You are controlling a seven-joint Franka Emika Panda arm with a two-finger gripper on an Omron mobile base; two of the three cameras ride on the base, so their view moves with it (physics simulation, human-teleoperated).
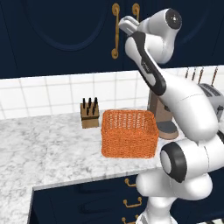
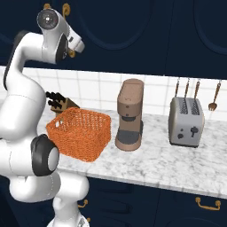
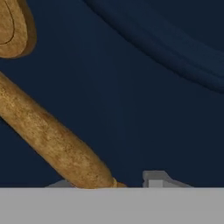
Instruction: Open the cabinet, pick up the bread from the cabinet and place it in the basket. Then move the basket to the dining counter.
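Hand view puts me right up against the cabinet [image 3: 144, 87], its brass handle [image 3: 52, 135] running down to my gripper [image 3: 111, 186]. Doors are closed, and I'd guess the bread sits behind them. I'm in this tight because the handle is my way in. Whether the fingers have clamped it, I cannot tell. Below on the counter [image 1: 52, 148], the basket [image 1: 129, 133] waits beside the knife block [image 1: 89, 114].
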